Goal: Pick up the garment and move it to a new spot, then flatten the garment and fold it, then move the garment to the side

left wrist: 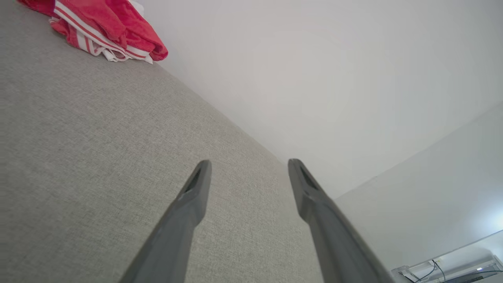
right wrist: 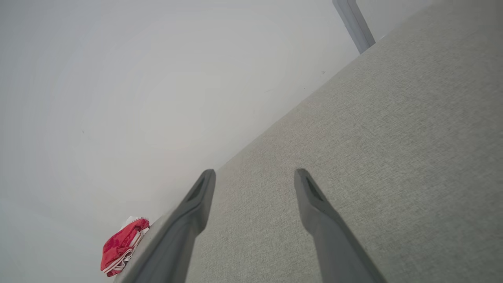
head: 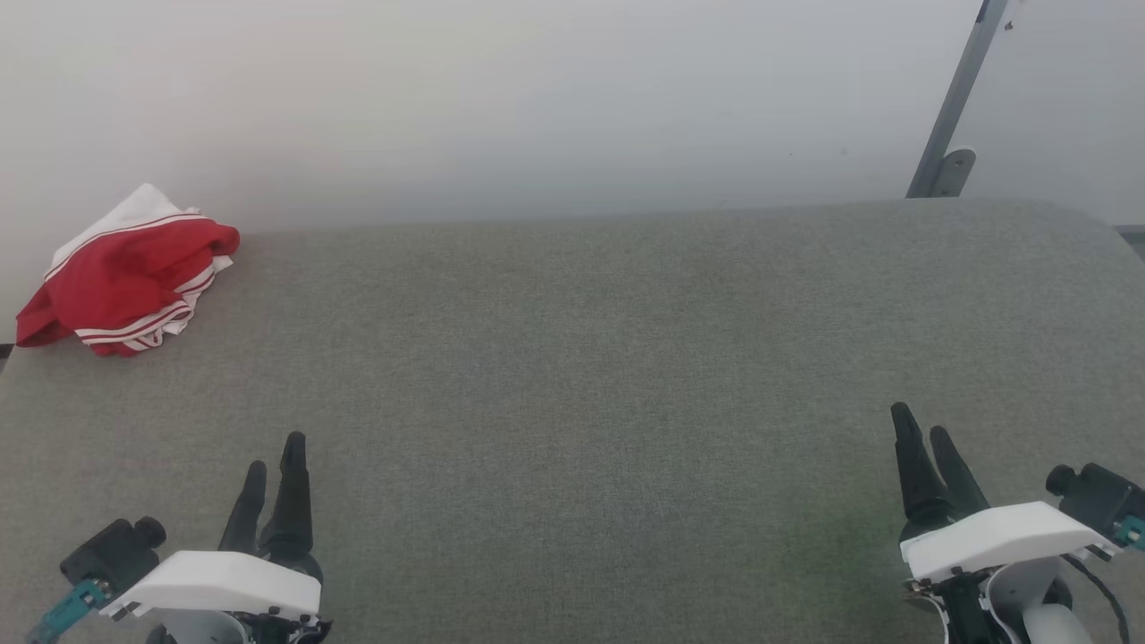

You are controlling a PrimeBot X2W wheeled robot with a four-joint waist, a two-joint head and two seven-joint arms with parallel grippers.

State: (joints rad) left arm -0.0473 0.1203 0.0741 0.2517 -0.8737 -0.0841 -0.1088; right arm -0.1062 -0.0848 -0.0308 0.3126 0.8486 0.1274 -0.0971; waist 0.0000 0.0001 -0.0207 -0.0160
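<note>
Garment (head: pixel 125 277) bunched upper left; my left pincer (head: pixel 276 452) and right pincer (head: pixel 920 420) gape empty. I'd reach left, pinching a thick fold.

Plain test room: grey fabric-covered surface (head: pixel 626 358), blank white wall (head: pixel 537 89).

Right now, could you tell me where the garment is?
Head view: the garment lies bunched in the far left corner of the grey surface, by the wall, ahead of the left gripper.
</note>
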